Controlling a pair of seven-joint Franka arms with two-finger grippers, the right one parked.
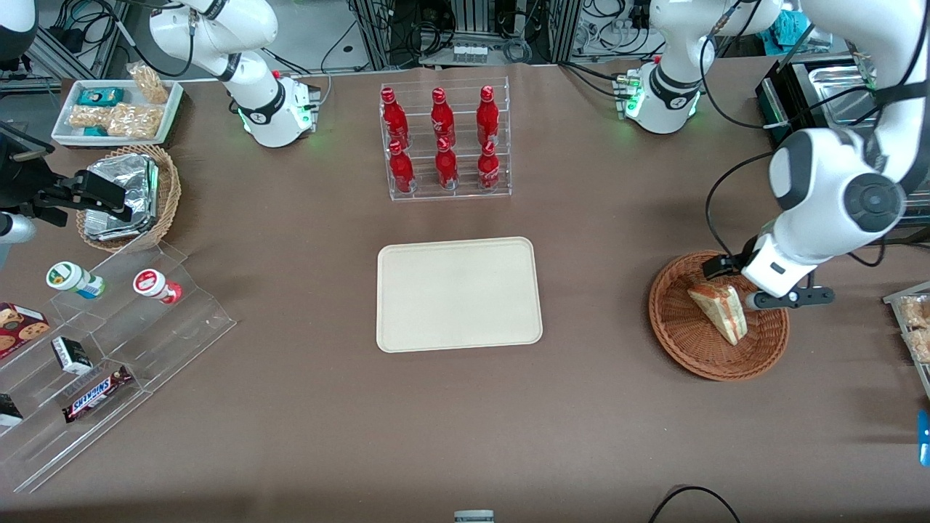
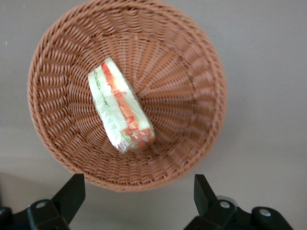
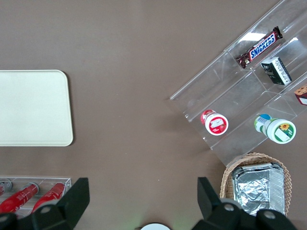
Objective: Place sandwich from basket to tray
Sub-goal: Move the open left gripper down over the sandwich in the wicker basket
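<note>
We hold the gripper (image 2: pixel 136 196) above the basket (image 1: pixel 686 341) with its fingers (image 2: pixel 72 191) spread wide and empty, presumably so they can straddle the sandwich on descent. One sandwich (image 1: pixel 719 311) lies in the basket, resting on its side with filling edge upward. One tray (image 1: pixel 458 294), bare, lies well apart from the basket toward the parked arm's end.
</note>
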